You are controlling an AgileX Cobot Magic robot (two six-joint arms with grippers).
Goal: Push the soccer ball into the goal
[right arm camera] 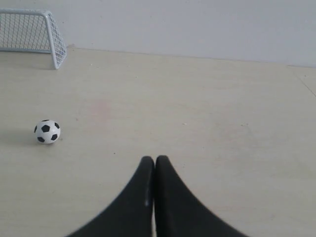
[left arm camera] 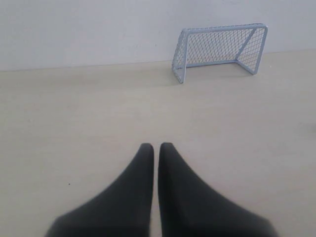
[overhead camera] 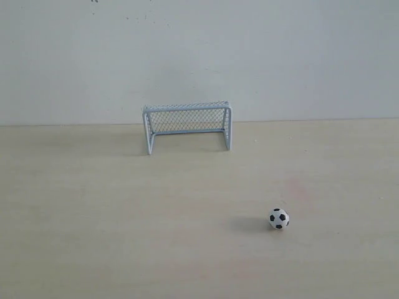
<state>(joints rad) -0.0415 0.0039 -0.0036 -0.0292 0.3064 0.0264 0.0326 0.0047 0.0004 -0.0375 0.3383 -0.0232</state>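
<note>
We are seeing the soccer ball (overhead camera: 279, 218) sitting on the pale table (overhead camera: 93, 218). It is lying well apart from the goal (overhead camera: 187, 118), out in front of it and off to the right. The goal is standing at the back, by the wall (overhead camera: 249, 56). Our left gripper (left arm camera: 156, 146) is pinching closed on nothing. Our right gripper (right arm camera: 151, 159) is pinching closed too, empty and apart from the ball.

Matt pale wood-look table (overhead camera: 93, 237), glossy ball (overhead camera: 279, 218), white mesh goal (overhead camera: 187, 118), matt black claws (left arm camera: 155, 150).
</note>
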